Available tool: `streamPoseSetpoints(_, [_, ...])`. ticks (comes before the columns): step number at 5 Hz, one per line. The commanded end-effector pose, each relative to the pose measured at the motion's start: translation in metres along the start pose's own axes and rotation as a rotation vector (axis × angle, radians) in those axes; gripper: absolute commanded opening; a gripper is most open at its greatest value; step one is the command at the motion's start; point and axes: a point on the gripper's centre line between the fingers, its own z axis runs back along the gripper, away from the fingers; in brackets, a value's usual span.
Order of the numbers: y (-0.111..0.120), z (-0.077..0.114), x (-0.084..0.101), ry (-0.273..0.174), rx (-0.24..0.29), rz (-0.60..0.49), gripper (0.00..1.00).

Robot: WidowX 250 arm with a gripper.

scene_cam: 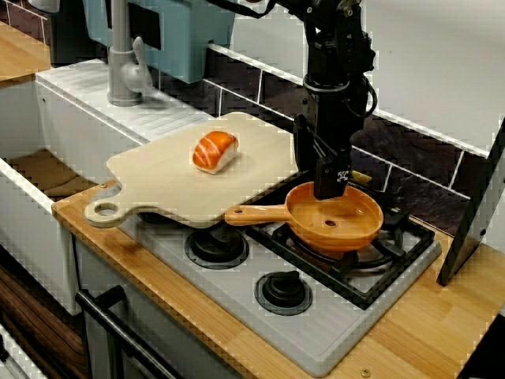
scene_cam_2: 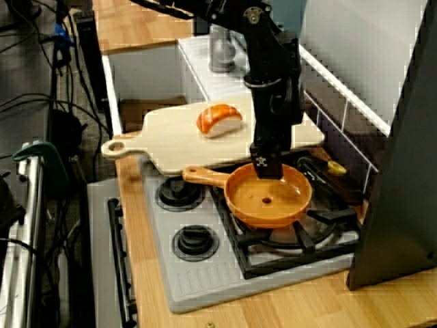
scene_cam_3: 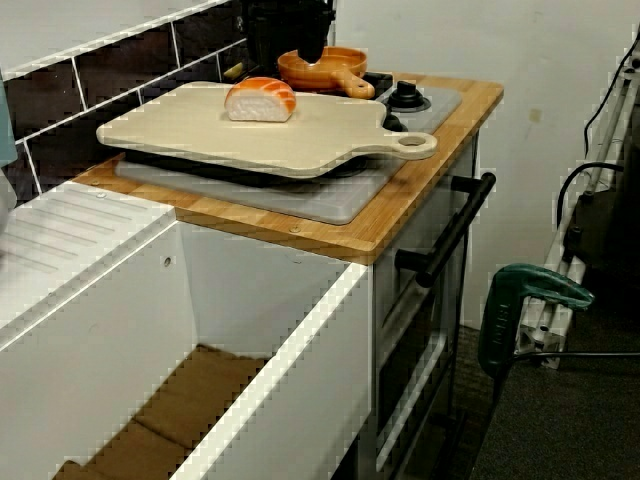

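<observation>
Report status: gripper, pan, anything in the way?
Gripper at far rim of pan; jaws' state unclear. Pan sits on stove, handle beside board. Sushi on board, apart from gripper.

We are looking at a wooden counter (scene_cam: 410,332) that is carrying a grey hob (scene_cam: 237,296) — the hob is lying flat on it and taking up most of its top. A pale wooden cutting board (scene_cam: 173,181) is resting across the hob's left part, its looped handle (scene_cam: 102,212) reaching past the hob's edge. An orange pan (scene_cam: 347,225) is sitting on the black burner grate (scene_cam: 406,245) — its handle is pointing toward the board. A dark panel (scene_cam: 473,213) is leaning upright at the counter's right end.
</observation>
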Motion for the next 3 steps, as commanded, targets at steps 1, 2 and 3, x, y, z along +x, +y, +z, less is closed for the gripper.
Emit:
streamPoseSetpoints(1, [0.000, 0.000, 0.000, 0.000, 0.000, 0.000, 1.00])
streamPoseSetpoints(2, [-0.008, 0.024, -0.003, -0.039, 0.005, -0.010, 1.00])
streamPoseSetpoints(3, [-0.006, 0.052, -0.009, -0.077, 0.000, 0.027, 1.00])
